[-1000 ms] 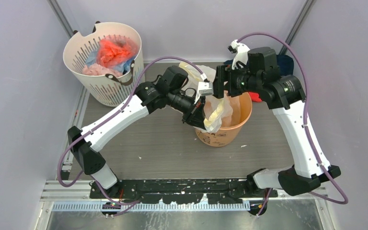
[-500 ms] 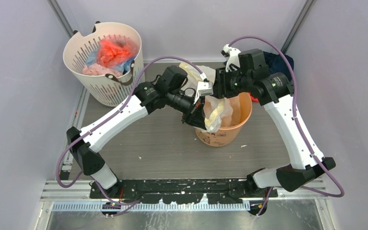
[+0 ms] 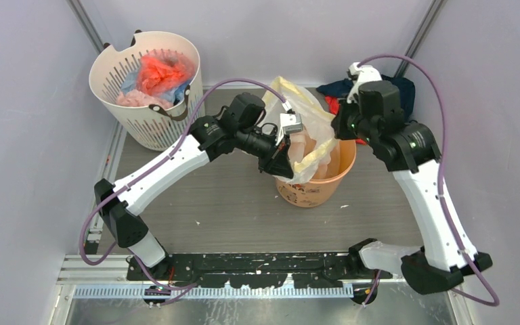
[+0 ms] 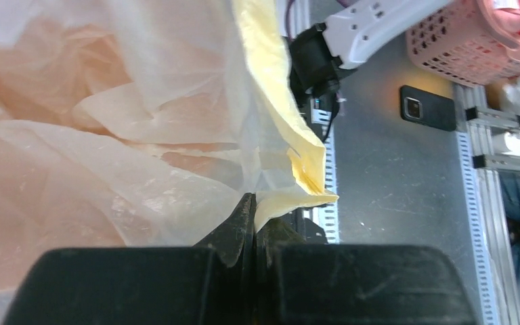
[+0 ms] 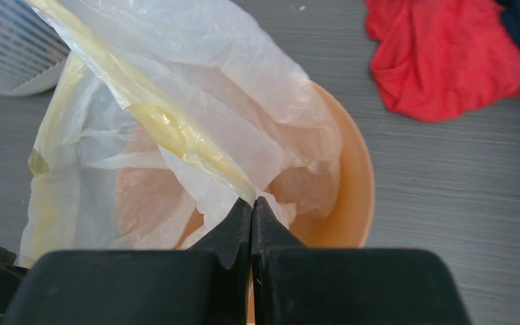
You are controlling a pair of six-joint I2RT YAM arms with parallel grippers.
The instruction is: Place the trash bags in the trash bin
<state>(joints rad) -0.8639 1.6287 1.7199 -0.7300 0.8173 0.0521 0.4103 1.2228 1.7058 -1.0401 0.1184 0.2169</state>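
Top view: the bag (image 3: 311, 130) hangs stretched over the bin (image 3: 315, 194), its lower part inside.

Left wrist: the left fingers (image 4: 233, 233) are closed, pinching the bag's yellow edge.

Right wrist: the right fingers (image 5: 274, 237) are closed on the film just above the bin's rim.

Grey wood-grain table (image 3: 230, 210): orange bucket (image 3: 318, 191) at middle, white slotted basket (image 3: 145, 125) far-left corner, red-and-navy cloth heap (image 3: 330, 91) just behind bucket.
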